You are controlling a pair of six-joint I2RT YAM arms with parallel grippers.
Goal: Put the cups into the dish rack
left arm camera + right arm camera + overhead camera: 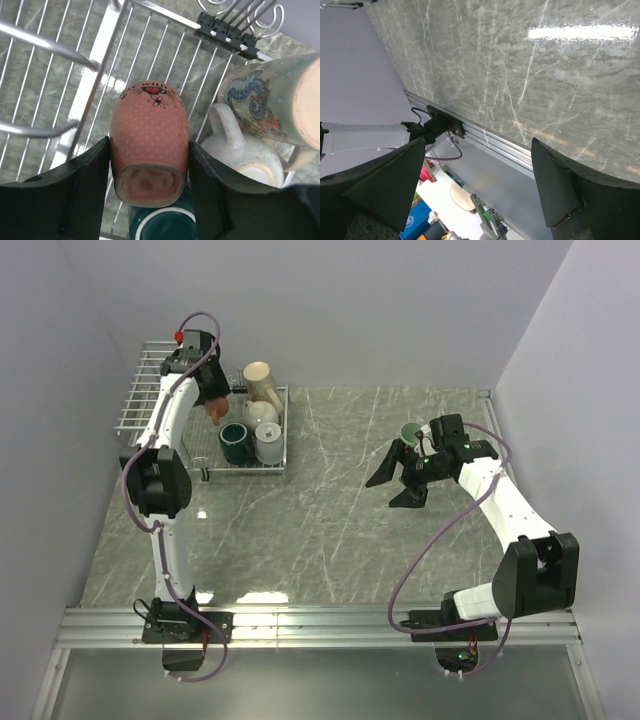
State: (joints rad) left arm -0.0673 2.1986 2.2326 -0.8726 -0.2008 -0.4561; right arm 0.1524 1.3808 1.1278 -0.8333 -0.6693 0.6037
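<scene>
The silver wire dish rack (150, 390) stands at the far left. My left gripper (213, 405) is shut on the small orange-red cup (149, 135), holding it base-up over the rack's grid (65, 105). In the rack lie the tall beige cup (258, 378), the cream-white cup (262, 412), the dark green-black cup (235, 443) and a pale cup (269, 445). The left wrist view shows the dark green-black cup (160, 222) just below the held one, with the cream-white cup (240, 155) and the beige cup (270, 95) to the right. My right gripper (397, 483) is open and empty, just in front of the pale green cup (411, 431) on the table.
Grey marble table (330, 500) with a metal rail (320, 625) along its near edge. Walls close in on the left, back and right. The right wrist view shows the table (520, 60), the rail (490, 145) and the left arm's base.
</scene>
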